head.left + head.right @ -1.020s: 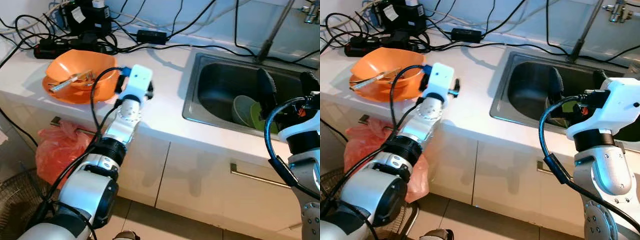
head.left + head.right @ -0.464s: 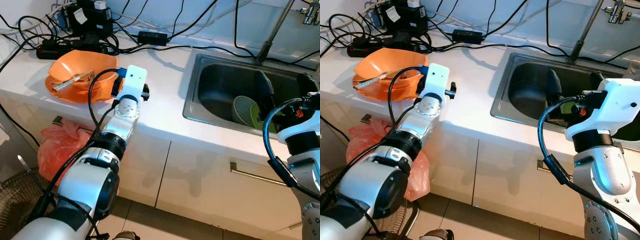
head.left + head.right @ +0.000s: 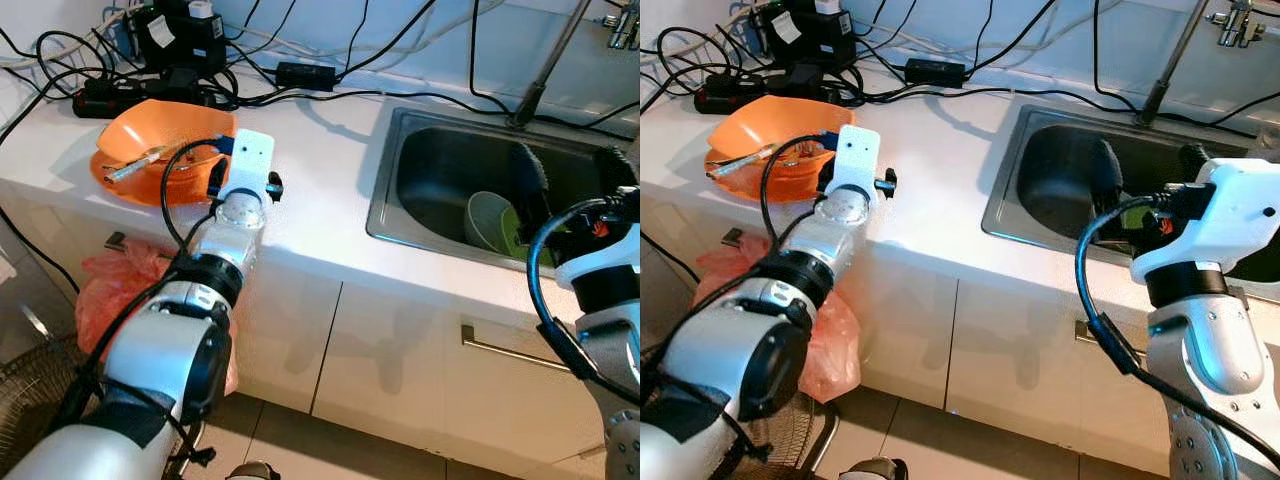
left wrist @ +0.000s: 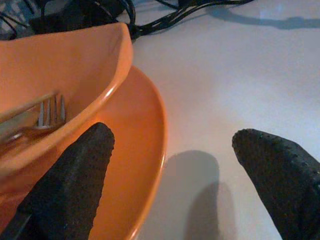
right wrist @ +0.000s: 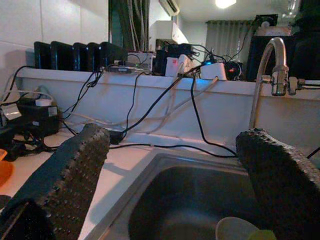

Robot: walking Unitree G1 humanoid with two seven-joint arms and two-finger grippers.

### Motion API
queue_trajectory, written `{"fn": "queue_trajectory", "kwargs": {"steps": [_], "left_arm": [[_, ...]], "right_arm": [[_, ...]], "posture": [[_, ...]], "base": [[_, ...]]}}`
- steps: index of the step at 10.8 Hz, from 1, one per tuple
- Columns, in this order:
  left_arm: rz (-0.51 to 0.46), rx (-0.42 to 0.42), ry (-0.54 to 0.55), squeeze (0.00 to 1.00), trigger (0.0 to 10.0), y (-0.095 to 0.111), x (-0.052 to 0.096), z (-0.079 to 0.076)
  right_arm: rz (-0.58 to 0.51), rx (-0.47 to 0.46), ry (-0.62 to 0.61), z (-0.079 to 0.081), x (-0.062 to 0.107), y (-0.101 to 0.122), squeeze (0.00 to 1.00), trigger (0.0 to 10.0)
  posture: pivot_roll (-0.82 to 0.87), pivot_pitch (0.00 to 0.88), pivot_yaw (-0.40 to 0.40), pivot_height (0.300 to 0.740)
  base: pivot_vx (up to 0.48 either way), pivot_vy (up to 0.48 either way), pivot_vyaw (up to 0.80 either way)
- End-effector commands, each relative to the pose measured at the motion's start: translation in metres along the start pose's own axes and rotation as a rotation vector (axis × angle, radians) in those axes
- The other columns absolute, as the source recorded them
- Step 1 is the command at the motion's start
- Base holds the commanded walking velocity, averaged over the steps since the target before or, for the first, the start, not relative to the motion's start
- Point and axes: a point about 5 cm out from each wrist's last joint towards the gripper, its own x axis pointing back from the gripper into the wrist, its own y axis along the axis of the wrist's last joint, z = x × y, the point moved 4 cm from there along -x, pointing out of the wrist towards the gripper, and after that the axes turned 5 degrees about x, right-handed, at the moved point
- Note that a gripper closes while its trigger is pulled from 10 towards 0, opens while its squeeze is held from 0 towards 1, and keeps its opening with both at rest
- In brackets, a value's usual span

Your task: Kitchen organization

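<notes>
Nearest to us, our left gripper [image 4: 167,172] hangs low over the white countertop [image 3: 310,170], its two black fingers [image 4: 70,185] spread wide and holding nothing; one finger lies over the rim of the orange plate [image 4: 137,165] while the other stands over bare counter beside it. Just ahead of that finger, the orange bowl [image 3: 160,135] sits on the plate, and a fork [image 4: 50,112] rests inside the bowl with its tines showing past the wall. Beyond the bowl, a tangle of black cables [image 3: 110,70] and a black power brick [image 3: 305,73] lie along the back of the counter. Our right gripper [image 5: 175,165] is held up at the front of the steel sink [image 3: 440,170], fingers [image 5: 70,175] parted and empty. Below and just ahead of it, in the basin, lie a pale dish [image 3: 485,220] and a green one [image 3: 515,235] touching it. Farther off behind the sink rises the faucet [image 5: 270,65], with more cables draped along the white ledge [image 5: 150,95].
</notes>
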Motion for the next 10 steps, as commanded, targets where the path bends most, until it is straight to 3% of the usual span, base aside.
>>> {"fn": "queue_trajectory", "kwargs": {"steps": [1, 5, 10], "left_arm": [[0.029, 0.020, -0.003, 0.00, 10.0, 0.0028, -0.0008, -0.0019], [0.121, 0.036, -0.027, 0.00, 10.0, -0.0022, -0.0020, 0.0010], [0.156, 0.041, -0.075, 0.00, 10.0, -0.0050, -0.0014, -0.0038]], "right_arm": [[0.007, 0.007, -0.008, -0.0018, 0.0027, 0.0009, 0.00, 10.0], [0.006, 0.009, -0.017, -0.0020, 0.0052, 0.0022, 0.00, 10.0], [0.014, 0.007, -0.024, -0.0012, 0.0091, 0.0018, 0.00, 10.0]], "posture": [[0.08, 0.000, -0.056, 0.740], [0.07, 0.000, -0.043, 0.740], [0.06, 0.000, -0.038, 0.740]], "base": [[0.000, 0.000, 0.00], [0.000, 0.000, 0.00], [0.000, 0.000, 0.00]]}}
